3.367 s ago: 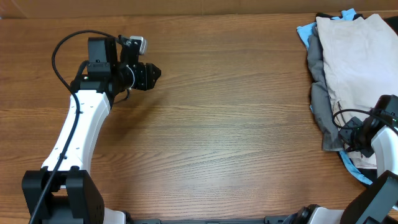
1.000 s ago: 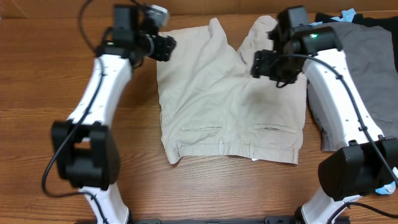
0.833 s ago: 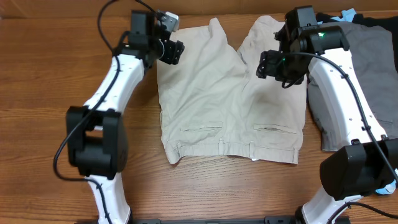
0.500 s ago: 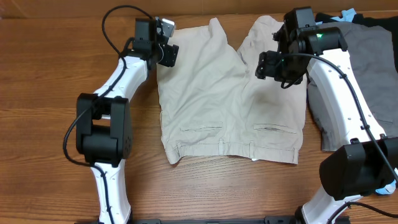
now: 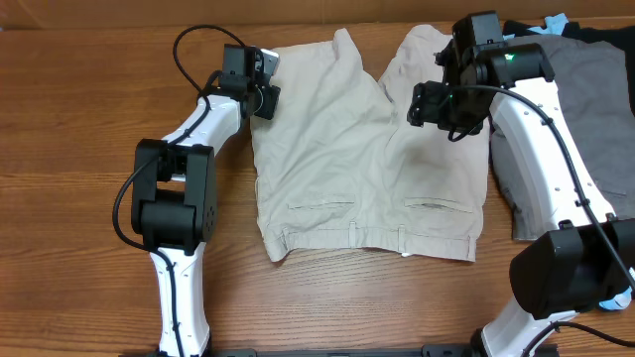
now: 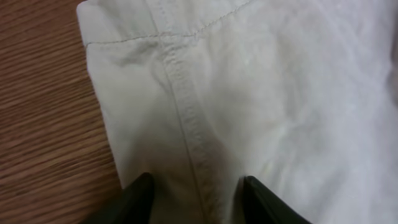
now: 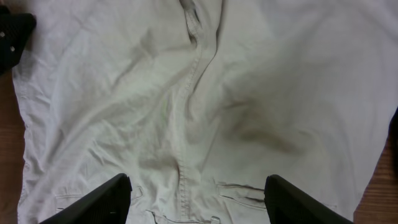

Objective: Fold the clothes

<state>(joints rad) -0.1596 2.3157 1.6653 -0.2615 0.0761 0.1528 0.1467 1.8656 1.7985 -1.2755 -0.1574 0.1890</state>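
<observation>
The beige shorts (image 5: 367,169) lie flat on the desk (image 5: 397,307), mid-width and towards the far edge, back side up. The waistband faces the near edge and both legs point to the far edge.

Left gripper (image 5: 264,98) sits at the far-left hem corner of the shorts, low on the fabric. In the left wrist view its fingers (image 6: 138,195) are apart, one on each side of the leg's side seam (image 6: 186,124), and have not closed on the cloth.

Right gripper (image 5: 437,104) hangs over the right leg, clear of the fabric. In the right wrist view the jaws are spread wide, with nothing between them.

The remaining clothes are piled at the far-right corner: a grey piece (image 5: 585,89), a light-blue piece (image 5: 556,22) and a black piece (image 5: 605,32), with the grey one touching the shorts' right edge.
</observation>
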